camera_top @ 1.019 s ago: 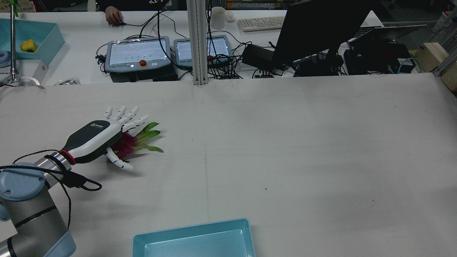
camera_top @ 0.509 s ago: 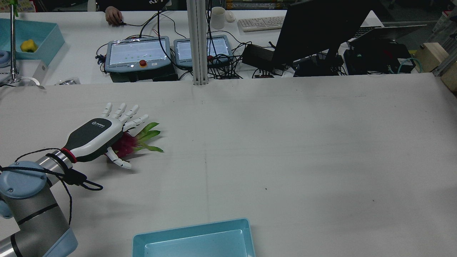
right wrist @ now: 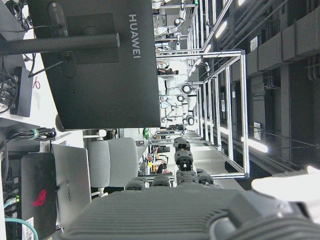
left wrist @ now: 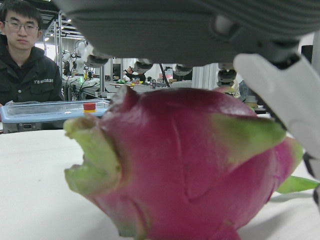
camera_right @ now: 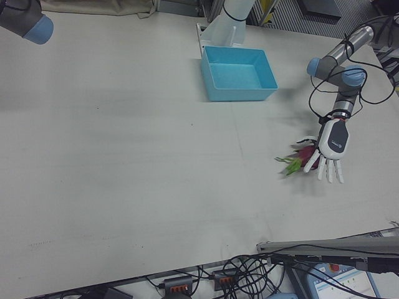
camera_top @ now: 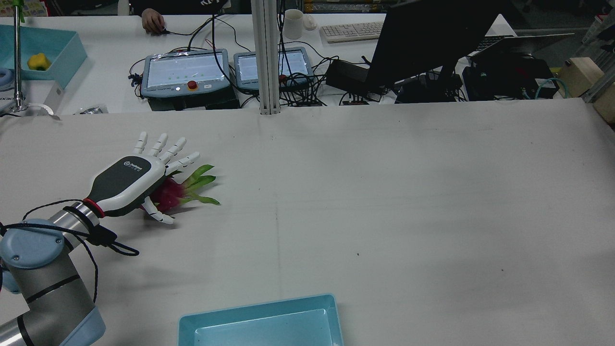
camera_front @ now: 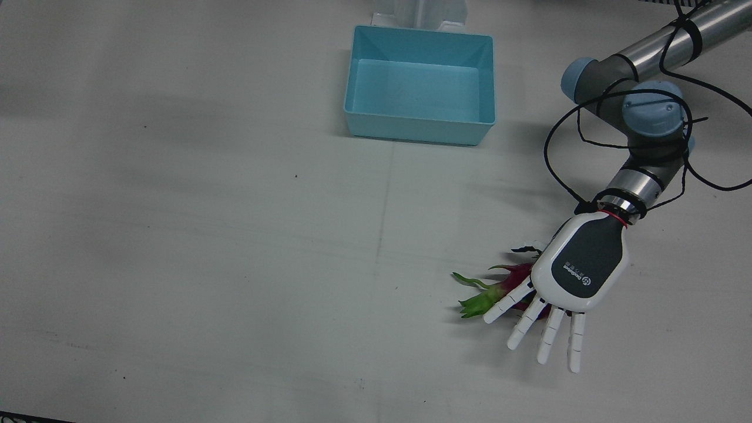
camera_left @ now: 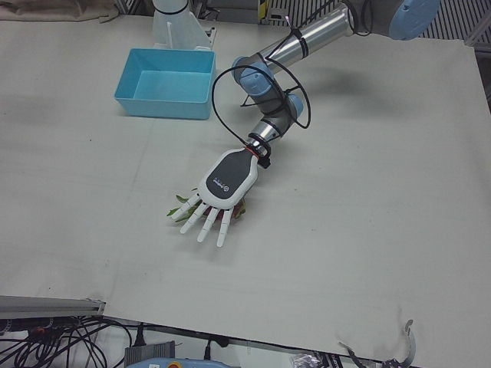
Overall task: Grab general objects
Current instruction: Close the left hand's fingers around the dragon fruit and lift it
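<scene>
A magenta dragon fruit (camera_front: 512,277) with green leaf tips lies on the white table, in front of my left arm. My left hand (camera_front: 578,264) is above it, palm down and fingers spread, holding nothing. The fruit's leafy end sticks out from under the hand in the rear view (camera_top: 169,192). The left hand view shows the fruit (left wrist: 190,165) filling the frame, just below the palm (left wrist: 190,30). My right hand (right wrist: 190,210) shows only in its own view, away from the table, with nothing in it.
A light blue bin (camera_front: 420,126) stands empty near the arms' pedestals; it also shows in the rear view (camera_top: 259,312). Black cables loop around my left wrist (camera_front: 564,176). Monitors, teach pendants (camera_top: 185,72) and a person sit beyond the table's far edge.
My left hand has shifted slightly back and to the left over the dragon fruit. Its fingers stay spread. The fruit has not moved.
</scene>
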### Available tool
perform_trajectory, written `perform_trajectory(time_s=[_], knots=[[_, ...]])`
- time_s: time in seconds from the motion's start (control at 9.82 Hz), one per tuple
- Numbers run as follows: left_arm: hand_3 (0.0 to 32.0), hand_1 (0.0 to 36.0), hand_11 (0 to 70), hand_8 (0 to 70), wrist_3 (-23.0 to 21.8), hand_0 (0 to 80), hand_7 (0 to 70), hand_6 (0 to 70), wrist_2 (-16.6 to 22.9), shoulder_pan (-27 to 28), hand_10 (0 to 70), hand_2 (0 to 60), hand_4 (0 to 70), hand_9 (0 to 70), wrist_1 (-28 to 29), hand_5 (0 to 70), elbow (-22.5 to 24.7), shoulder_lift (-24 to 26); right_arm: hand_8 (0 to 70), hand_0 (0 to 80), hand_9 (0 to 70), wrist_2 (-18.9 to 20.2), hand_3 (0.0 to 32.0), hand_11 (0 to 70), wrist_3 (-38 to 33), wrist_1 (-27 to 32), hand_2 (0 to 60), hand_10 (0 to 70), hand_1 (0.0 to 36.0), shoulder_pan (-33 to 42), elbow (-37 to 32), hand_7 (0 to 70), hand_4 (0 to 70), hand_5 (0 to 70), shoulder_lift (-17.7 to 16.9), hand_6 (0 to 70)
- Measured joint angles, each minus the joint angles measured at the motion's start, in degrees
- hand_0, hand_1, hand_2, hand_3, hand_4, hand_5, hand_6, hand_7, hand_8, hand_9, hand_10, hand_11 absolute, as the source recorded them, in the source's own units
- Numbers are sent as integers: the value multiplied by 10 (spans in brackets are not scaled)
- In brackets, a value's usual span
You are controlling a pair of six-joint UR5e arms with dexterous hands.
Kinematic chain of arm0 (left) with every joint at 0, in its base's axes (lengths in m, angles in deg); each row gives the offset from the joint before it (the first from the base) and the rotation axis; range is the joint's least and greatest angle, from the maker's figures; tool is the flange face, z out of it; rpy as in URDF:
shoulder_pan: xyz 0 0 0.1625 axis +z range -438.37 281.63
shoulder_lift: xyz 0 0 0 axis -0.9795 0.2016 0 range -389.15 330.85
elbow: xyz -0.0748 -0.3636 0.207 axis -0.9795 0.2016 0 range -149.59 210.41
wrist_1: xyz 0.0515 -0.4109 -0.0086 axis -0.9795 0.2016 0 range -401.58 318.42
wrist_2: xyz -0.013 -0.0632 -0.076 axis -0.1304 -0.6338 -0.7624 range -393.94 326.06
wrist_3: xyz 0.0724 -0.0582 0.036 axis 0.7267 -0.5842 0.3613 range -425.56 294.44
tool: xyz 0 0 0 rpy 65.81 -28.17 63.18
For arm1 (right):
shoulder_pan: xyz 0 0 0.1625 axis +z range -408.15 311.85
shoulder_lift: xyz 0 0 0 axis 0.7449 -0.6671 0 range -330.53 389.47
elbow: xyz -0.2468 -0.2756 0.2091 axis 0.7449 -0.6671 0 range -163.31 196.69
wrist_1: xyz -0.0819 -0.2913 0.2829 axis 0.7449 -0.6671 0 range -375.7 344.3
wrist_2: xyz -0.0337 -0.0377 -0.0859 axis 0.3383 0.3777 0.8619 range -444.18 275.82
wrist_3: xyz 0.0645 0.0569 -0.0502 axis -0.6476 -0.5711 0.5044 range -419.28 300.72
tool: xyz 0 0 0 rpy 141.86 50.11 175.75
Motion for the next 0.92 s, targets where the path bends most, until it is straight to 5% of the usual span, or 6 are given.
perform_trajectory(time_s=[0.1, 0.2, 0.31, 0.41, 0.61, 0.92], knots=[[36, 173, 43, 41, 11, 496, 185, 77, -1, 1, 19, 96, 0, 23, 5, 20, -3, 0, 0, 0, 0, 0, 0, 0, 0, 0, 0, 0, 0, 0, 0, 0, 0, 0, 0, 0], [0, 167, 154, 81, 21, 496, 266, 145, -1, 2, 95, 113, 7, 39, 10, 68, -8, 1, 0, 0, 0, 0, 0, 0, 0, 0, 0, 0, 0, 0, 0, 0, 0, 0, 0, 0], [0, 127, 392, 221, 27, 485, 420, 270, -2, 2, 264, 97, 83, 180, 17, 156, -15, 1, 0, 0, 0, 0, 0, 0, 0, 0, 0, 0, 0, 0, 0, 0, 0, 0, 0, 0], [0, 56, 700, 436, 30, 468, 620, 467, -2, 2, 584, 76, 199, 430, 21, 264, -19, 1, 0, 0, 0, 0, 0, 0, 0, 0, 0, 0, 0, 0, 0, 0, 0, 0, 0, 0], [0, 0, 700, 700, 32, 457, 700, 700, -2, 3, 700, 110, 437, 700, 26, 432, -23, 1, 0, 0, 0, 0, 0, 0, 0, 0, 0, 0, 0, 0, 0, 0, 0, 0, 0, 0], [0, 0, 700, 700, 34, 402, 700, 700, -2, 3, 700, 305, 682, 700, 27, 561, -23, 1, 0, 0, 0, 0, 0, 0, 0, 0, 0, 0, 0, 0, 0, 0, 0, 0, 0, 0]])
